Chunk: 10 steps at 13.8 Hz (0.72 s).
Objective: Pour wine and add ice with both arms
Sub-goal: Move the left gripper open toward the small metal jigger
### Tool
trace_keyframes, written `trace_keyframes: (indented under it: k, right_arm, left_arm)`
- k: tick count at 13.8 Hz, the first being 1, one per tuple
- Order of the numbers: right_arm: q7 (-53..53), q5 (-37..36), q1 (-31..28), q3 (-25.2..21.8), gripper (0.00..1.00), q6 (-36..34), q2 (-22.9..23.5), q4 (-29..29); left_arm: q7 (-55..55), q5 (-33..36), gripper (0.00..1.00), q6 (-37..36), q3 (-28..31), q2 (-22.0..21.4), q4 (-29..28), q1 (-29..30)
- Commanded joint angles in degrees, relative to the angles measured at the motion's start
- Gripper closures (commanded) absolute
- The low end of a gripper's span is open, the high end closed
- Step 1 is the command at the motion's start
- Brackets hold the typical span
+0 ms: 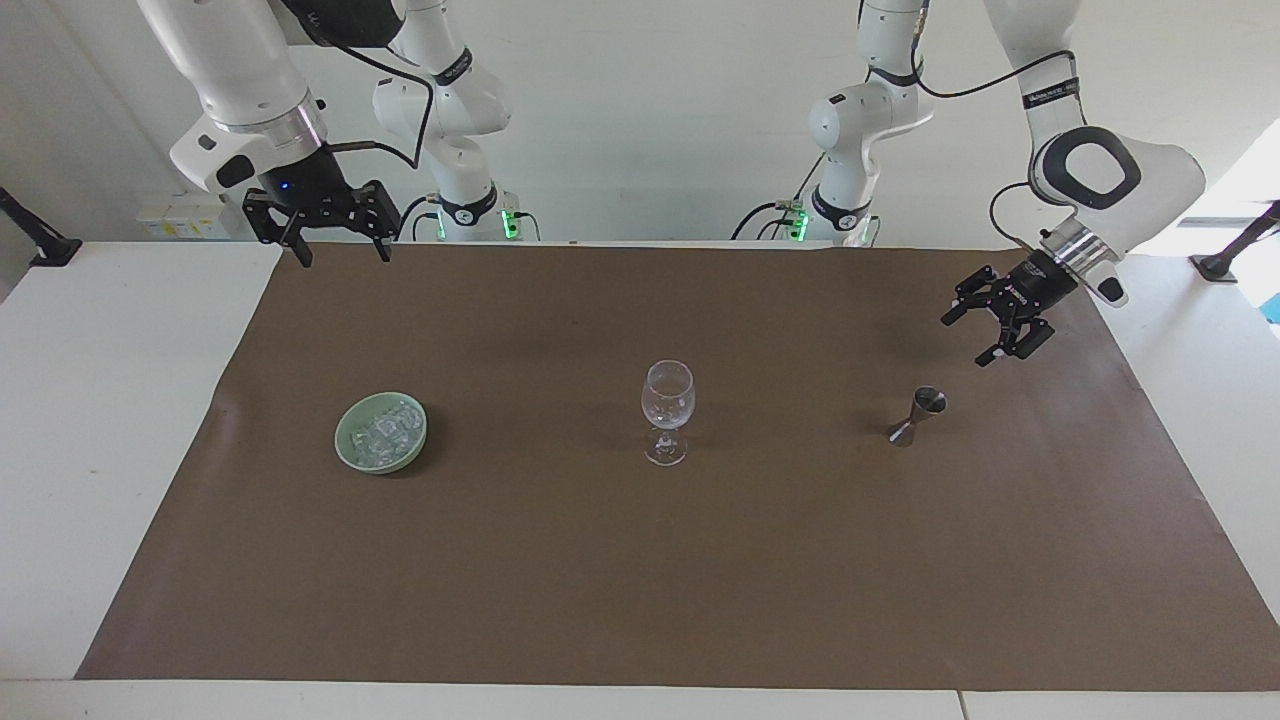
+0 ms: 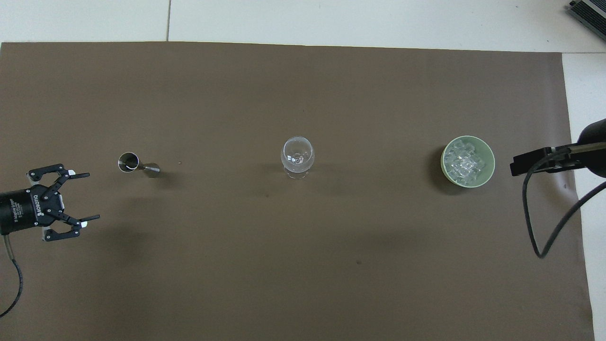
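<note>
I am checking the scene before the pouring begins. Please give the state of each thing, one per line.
wine glass: upright, looks empty
jigger: upright, untouched
green dish: holds the ice
ice: heaped in the dish
left hand: open, in the air beside the jigger, holds nothing
right hand: open, raised over the brown mat's edge, waiting

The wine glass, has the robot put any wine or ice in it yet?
Not yet. The wine glass looks empty, and the ice sits heaped in its green dish. The left gripper hangs open in the air near the metal jigger, holding nothing. The right gripper waits, open. Pouring and adding ice are both left.
</note>
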Motion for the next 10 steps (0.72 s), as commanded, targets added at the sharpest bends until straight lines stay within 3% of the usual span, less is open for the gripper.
trace_keyframes:
  k: [1,4,6,10]
  right_arm:
    - [-1.5,-0.4,-0.7,0.5,0.0,-0.6,-0.9,-0.6]
    - [-1.5,-0.4,-0.7,0.5,0.0,-0.7,-0.9,-0.6]
    - [-1.5,-0.4,-0.7,0.5,0.0,-0.6,-0.9,-0.6]
    - [-1.5,-0.4,-0.7,0.5,0.0,-0.6,-0.9,-0.6]
  left_arm:
    - [-1.0,-6.1,0.0,5.0,-0.6,-1.4,-4.7,-0.1]
    - [-1.6,-13.3,0.0,9.0,-0.6,-0.4,-6.5,-0.5]
    - [-2.2,-20.5,0.0,9.2,-0.6,2.7,-6.8,-0.5]
    - [-1.6,-24.4,0.0,9.2,-0.6,5.3,-6.8,-0.6]
